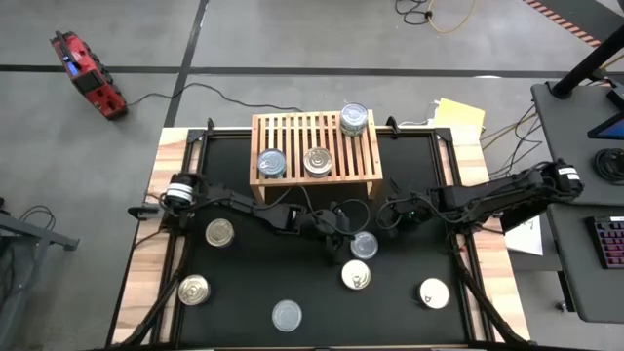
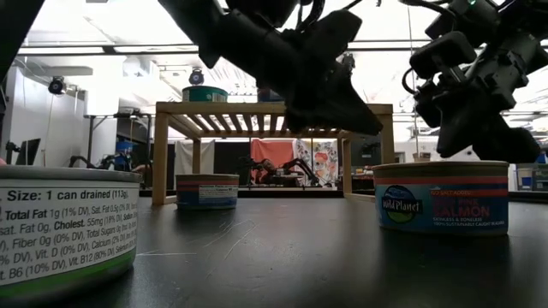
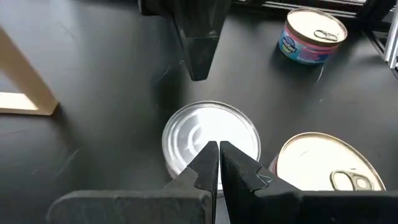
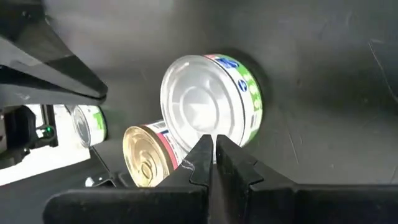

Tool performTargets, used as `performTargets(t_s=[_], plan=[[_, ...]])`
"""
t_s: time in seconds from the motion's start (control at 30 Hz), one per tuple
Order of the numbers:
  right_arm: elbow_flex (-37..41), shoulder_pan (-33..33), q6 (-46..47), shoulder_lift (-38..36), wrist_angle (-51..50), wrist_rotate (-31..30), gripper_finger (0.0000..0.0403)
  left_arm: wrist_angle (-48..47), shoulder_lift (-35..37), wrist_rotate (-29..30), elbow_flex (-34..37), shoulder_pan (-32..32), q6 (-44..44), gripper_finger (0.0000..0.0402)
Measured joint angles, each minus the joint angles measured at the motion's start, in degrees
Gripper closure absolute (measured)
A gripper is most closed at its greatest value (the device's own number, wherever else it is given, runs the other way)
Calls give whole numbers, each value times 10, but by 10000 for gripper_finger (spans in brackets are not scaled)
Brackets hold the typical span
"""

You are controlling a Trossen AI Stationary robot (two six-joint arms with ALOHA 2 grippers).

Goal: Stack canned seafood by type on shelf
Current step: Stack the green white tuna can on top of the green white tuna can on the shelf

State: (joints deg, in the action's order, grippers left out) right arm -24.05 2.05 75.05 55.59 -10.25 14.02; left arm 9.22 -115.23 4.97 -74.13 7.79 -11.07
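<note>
- Left gripper (image 3: 217, 163): fingers pressed together, holding nothing, poised just above the silver-lidded tin (image 3: 211, 138) in the middle of the black table (image 1: 244, 292); with no gap between the fingers, it would probably have to open before it could grasp
- Right gripper (image 4: 212, 158): likewise closed and empty, aimed at the same silver-lidded tin from the opposite side, close to the left arm
- Shelf (image 1: 314, 146): stands at the far edge of the table; its slatted top bears a green-sided tin (image 1: 271, 163), a gold-lidded tin (image 1: 318, 161) and, at the far right corner, what looks like a short stack (image 1: 354, 119), suggesting that sorting by type is under way
- Loose tins: a gold-lidded tin (image 1: 356, 275) just beside the target, and four others (image 1: 219, 233) well apart nearer the front, apparently awaiting sorting
</note>
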Motion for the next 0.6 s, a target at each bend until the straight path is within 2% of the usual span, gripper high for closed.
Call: performTargets(t_s=[0.27, 0.47, 0.6], plan=[[0, 25, 4, 0, -19, 0, 374, 8, -20, -1, 0, 0, 1, 401], [0, 26, 15, 0, -41, 0, 321, 7, -13, -55, 0, -7, 72, 401], [0, 26, 14, -1, -42, 0, 280, 8, -7, -57, 0, -8, 128, 402]])
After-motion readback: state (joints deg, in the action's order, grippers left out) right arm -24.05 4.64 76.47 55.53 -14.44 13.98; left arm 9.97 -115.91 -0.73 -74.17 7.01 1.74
